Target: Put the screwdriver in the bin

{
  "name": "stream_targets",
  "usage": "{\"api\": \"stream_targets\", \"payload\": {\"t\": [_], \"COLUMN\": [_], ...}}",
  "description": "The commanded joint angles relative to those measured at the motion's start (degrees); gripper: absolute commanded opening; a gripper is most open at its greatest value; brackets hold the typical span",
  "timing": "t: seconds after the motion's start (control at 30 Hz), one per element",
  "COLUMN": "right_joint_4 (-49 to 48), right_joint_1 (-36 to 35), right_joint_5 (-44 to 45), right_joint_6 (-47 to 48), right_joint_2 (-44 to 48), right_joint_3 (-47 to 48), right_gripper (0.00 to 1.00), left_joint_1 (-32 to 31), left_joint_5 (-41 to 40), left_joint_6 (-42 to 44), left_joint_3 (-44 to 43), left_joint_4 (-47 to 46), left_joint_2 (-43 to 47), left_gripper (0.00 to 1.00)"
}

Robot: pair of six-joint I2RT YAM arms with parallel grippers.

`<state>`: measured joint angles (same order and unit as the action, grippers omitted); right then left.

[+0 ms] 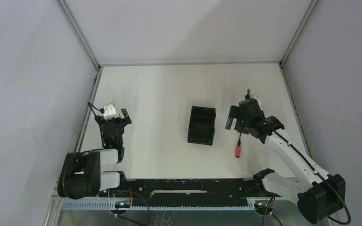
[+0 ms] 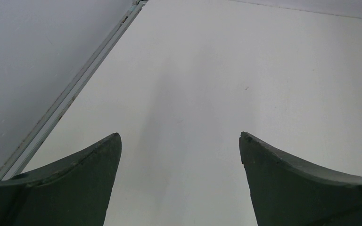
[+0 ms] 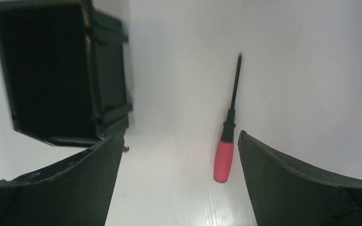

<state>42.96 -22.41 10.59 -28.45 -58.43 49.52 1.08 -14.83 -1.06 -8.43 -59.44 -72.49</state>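
Jaws of right arm (image 1: pixel 292 150) spread empty above screwdriver (image 3: pixel 224 160), bin (image 1: pixel 201 125) beside, left arm (image 1: pixel 111 136) folded back, jaws released

My right gripper (image 1: pixel 238 120) hovers just right of the bin (image 1: pixel 201 125), over the screwdriver (image 1: pixel 238 150); my left gripper (image 1: pixel 117 116) sits well left of it.

On my feed the screwdriver (image 3: pixel 225 155) has a bright red handle and a thin black shaft. The bin (image 3: pixel 108 70) is black all over, with ridged walls. The table (image 1: pixel 160 94) is plain white and the enclosure walls (image 1: pixel 28 70) pale grey. The left arm (image 1: pixel 106 157) and right arm (image 1: pixel 292 157) are white with black joints, while the left gripper (image 2: pixel 180 136) and right gripper (image 3: pixel 179 134) look dark greenish-black.
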Motion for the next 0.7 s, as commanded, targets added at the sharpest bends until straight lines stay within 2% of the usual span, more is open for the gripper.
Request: {"api": "stream_targets", "payload": {"t": [0.0,0.27,0.37,0.4,0.6,0.67], "right_joint_4": [2.8,-8.7,-9.9,-10.1,-9.4,-8.4], "right_joint_1": [-3.1,-1.1,-1.0,-0.9,-0.7,-0.5], "right_joint_5": [-0.4,-1.5,-1.3,-1.4,-2.3,-2.6], "right_joint_6": [-6.6,-8.1,-8.5,-9.0,-10.8,-10.9], "right_joint_2": [-2.0,-10.1,-13.4,-14.3,-15.1,-13.4], "right_joint_3": [-4.4,-14.9,-15.9,-16.2,-17.7,-17.4], "right_gripper": [1.0,0.98,0.91,0.85,0.26,0.14], "left_joint_1": [-0.2,-0.2,-0.2,-0.1,-0.1,-0.1], "left_joint_5": [-0.3,-0.3,-0.3,-0.3,-0.3,-0.3], "left_joint_6": [0.7,0.7,0.7,0.7,0.7,0.7], "left_joint_3": [-2.5,-2.4,-2.5,-2.5,-2.4,-2.4], "left_joint_4": [-1.8,-1.8,-1.8,-1.8,-1.8,-1.8], "left_joint_2": [0.3,0.2,0.3,0.2,0.2,0.2], "left_gripper": [1.0,1.0,1.0,1.0,1.0,1.0]}}
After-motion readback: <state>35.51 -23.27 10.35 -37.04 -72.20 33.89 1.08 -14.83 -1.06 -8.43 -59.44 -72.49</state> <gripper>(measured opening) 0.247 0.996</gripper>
